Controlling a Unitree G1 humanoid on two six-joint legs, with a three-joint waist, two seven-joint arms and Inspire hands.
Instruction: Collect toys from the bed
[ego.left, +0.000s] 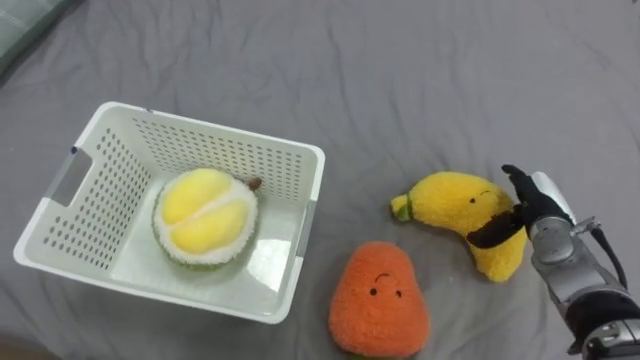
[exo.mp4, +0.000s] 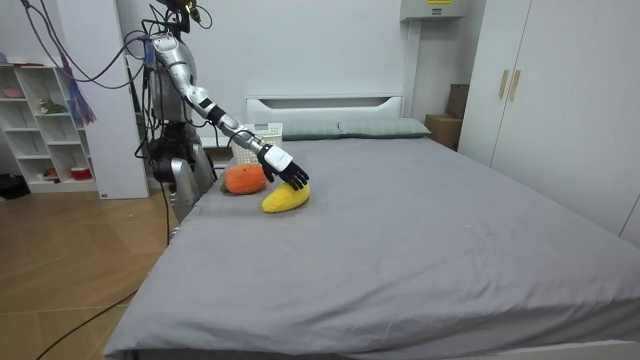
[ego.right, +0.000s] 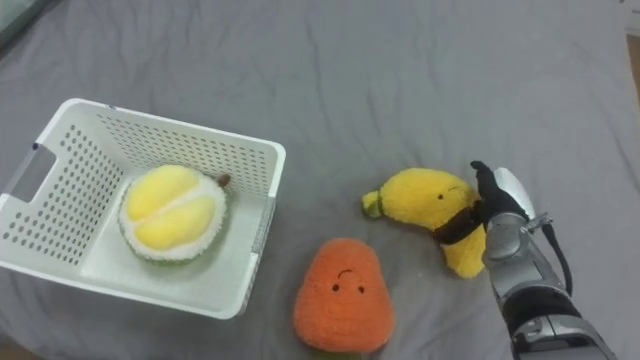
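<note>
Left eye view: open fingers at banana toy.

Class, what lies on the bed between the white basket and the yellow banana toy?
Only bare grey sheet, seen in the left eye view; the orange toy lies nearer the robot.

1. Legible text, numbers or signs: none found.
2. Yellow label on the wall box, at the top edge of the room view: print too small to read.
3. Basket: plain white perforated walls, no readable marking.
4. Banana and orange toy: stitched faces only, no lettering.
5. Durian: no readable marking.
</note>
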